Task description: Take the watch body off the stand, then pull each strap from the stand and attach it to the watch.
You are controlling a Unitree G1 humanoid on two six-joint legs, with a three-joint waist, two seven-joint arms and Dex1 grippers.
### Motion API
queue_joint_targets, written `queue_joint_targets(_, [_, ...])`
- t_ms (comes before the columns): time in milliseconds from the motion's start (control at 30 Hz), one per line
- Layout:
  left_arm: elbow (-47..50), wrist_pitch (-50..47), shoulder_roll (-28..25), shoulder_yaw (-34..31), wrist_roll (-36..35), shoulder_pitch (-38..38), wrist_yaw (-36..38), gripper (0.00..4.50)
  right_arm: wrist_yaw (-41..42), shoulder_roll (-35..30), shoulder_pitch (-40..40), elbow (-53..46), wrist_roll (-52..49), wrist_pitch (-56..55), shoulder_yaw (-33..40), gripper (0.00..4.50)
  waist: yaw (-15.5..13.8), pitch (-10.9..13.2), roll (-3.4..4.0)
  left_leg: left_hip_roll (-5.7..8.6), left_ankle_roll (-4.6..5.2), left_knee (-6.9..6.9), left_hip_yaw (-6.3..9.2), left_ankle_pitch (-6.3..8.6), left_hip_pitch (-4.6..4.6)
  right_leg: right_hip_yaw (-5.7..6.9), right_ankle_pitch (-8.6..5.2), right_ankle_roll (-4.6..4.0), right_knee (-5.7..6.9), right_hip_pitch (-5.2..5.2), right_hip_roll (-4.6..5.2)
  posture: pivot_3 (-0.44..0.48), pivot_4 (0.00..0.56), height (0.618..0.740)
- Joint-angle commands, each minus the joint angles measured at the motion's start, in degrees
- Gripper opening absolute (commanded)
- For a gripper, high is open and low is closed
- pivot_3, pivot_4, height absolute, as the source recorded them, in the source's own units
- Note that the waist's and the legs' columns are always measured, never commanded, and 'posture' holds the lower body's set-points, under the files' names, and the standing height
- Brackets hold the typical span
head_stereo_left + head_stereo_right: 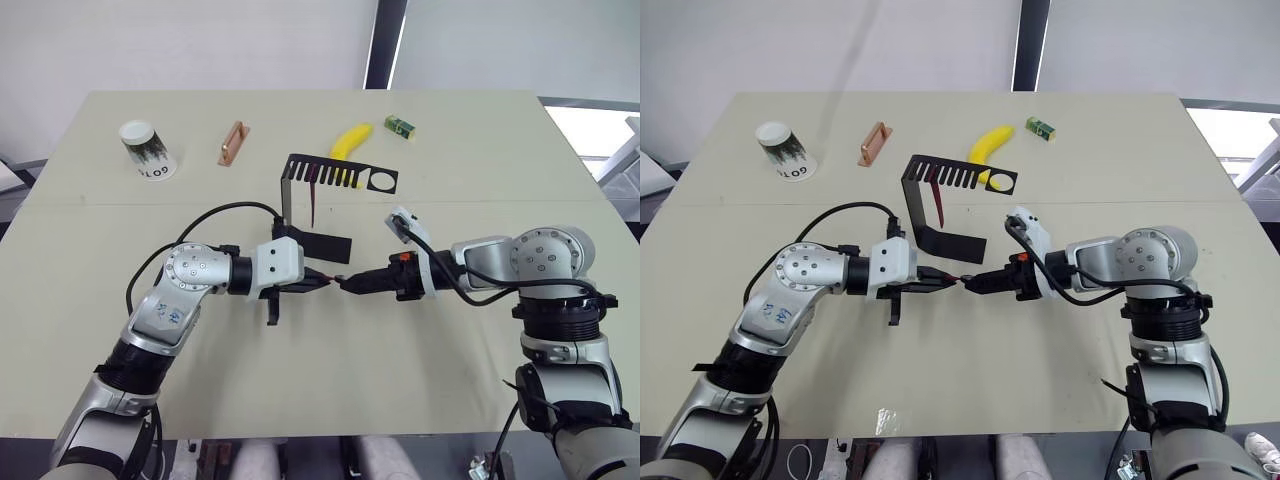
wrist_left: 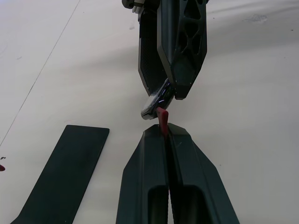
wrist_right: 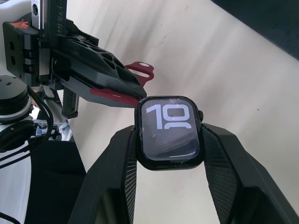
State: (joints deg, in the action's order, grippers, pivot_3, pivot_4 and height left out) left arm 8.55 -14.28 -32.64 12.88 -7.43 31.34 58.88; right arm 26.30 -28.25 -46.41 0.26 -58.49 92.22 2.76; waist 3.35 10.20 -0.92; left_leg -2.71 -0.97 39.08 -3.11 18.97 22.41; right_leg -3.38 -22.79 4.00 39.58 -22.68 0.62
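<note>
the right gripper is closed on the watch body, holding it by its two side edges above the tabletop, in front of the stand. the watch body looks small, light and rigid, with a glassy face that shows a big "10". glass and smooth metal are slippery, so i judge the side edges are the correct place to hold it, never the face.

the left gripper is closed on one strap; a wider part sticks out at the side of the two black fingers, and a short maroon end comes out at their tips. this end is just at the edge of the watch body, touching it or almost. the strap seems soft and bendable, with small holes, so i think it is better to hold it close to the end, like now, otherwise it will bend when it is pushed into the slot.

the second strap hangs from the comb-like top arm of the stand. the stand is thin black sheet metal, with a flat base, an upright and a round ring hole. it looks stiff but light, and i judge it may slide when the strap is pulled.
</note>
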Motion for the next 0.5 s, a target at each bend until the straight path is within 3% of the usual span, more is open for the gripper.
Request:
queue_joint_targets(33, [1.66,0.56,0.36,0.23,-0.26,1.4,-0.1,0.0,-0.69,-0.24,-1.01,-1.15,-2.46,0.28,1.52,1.52,0.01,0.0,0.0,0.0,0.0,0.0,0.0,0.0,0.0,0.0,0.0,0.0,0.0,0.0,0.0,0.0,0.15,0.74])
queue_joint_targets(500, [1.42,0.42,1.23,0.45,-0.01,1.97,-0.04,0.0,-2.43,-0.18,-1.46,-0.36,-4.23,0.28,1.81,1.52,0.0,0.0,0.0,0.0,0.0,0.0,0.0,0.0,0.0,0.0,0.0,0.0,0.0,0.0,0.0,0.0,0.15,0.74])
